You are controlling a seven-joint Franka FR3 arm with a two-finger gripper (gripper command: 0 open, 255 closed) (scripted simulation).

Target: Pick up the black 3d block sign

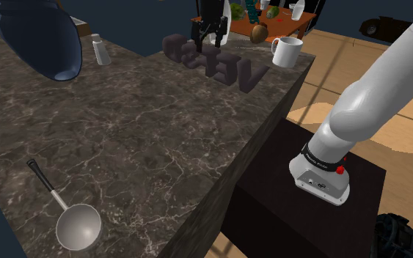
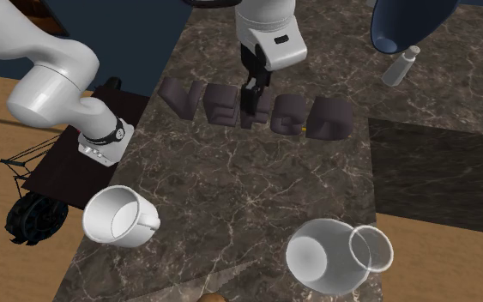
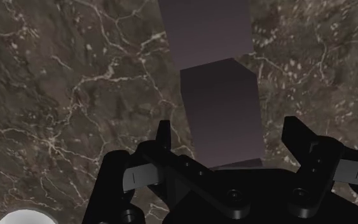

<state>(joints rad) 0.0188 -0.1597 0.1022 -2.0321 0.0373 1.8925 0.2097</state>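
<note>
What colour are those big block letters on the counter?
The block letters are dark greyish purple, clearest in the second exterior view.

shoulder view beside stand, second exterior view opposite, both share countertop, wrist view close above

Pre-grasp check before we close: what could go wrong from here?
The sign is long and the gripper straddles one narrow part. Lifted, it may tilt or twist.
</note>
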